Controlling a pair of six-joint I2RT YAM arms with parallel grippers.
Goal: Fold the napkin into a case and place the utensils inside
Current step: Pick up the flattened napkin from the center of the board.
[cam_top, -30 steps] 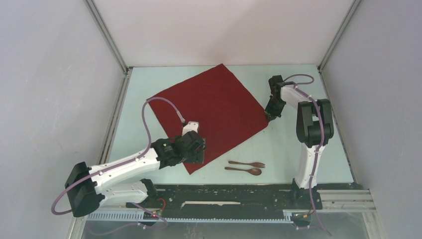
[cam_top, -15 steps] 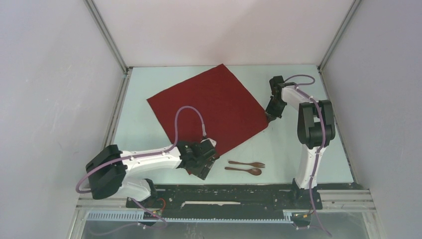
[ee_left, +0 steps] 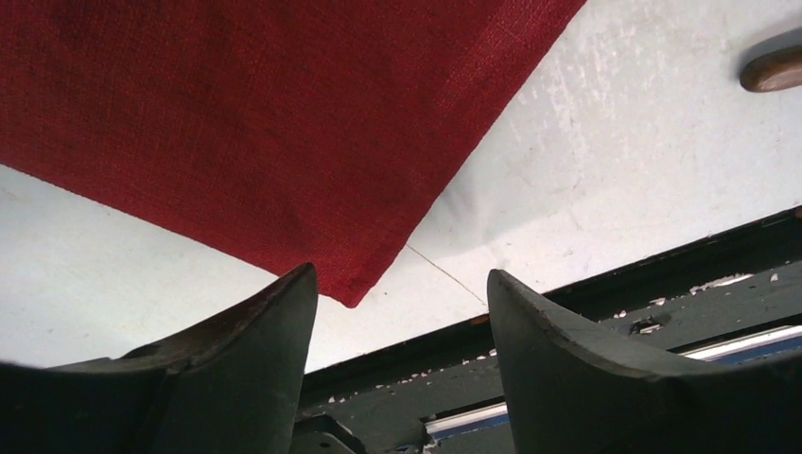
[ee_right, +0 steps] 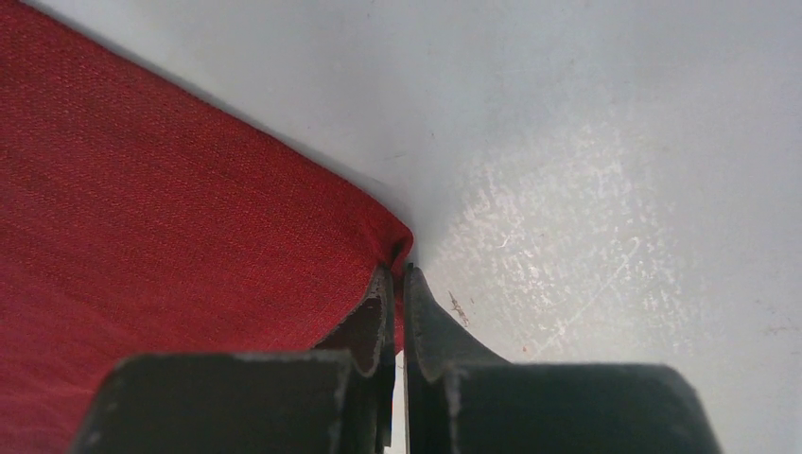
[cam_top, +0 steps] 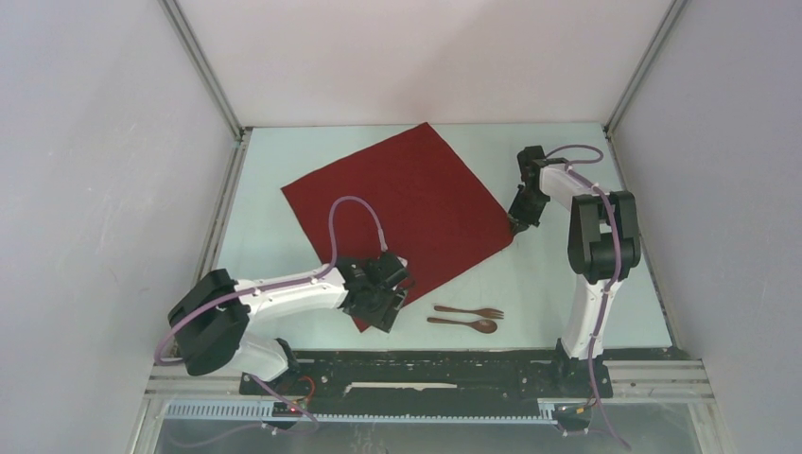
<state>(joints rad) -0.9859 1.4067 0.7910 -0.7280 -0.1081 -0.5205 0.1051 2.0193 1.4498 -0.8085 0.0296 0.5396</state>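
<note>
The dark red napkin (cam_top: 402,208) lies flat and unfolded on the pale table, turned like a diamond. My right gripper (cam_top: 516,226) is at its right corner. The right wrist view shows that gripper (ee_right: 399,270) shut on the napkin (ee_right: 161,218), with the corner pinched between its tips. My left gripper (cam_top: 381,312) hovers over the near corner. In the left wrist view it (ee_left: 400,274) stands open, and the napkin (ee_left: 265,132) corner points between its fingers without touching them. The utensils, a brown fork (cam_top: 470,311) and spoon (cam_top: 463,324), lie side by side right of that corner.
A black rail (cam_top: 426,364) runs along the table's near edge, just in front of the left gripper, and it also shows in the left wrist view (ee_left: 624,303). Grey walls enclose the table (cam_top: 549,284) on three sides. The tip of one utensil (ee_left: 771,70) shows in the left wrist view.
My left gripper has swung from over the napkin's lower left edge to its near corner. The right gripper has stayed closed on the right corner and shifted slightly right.
</note>
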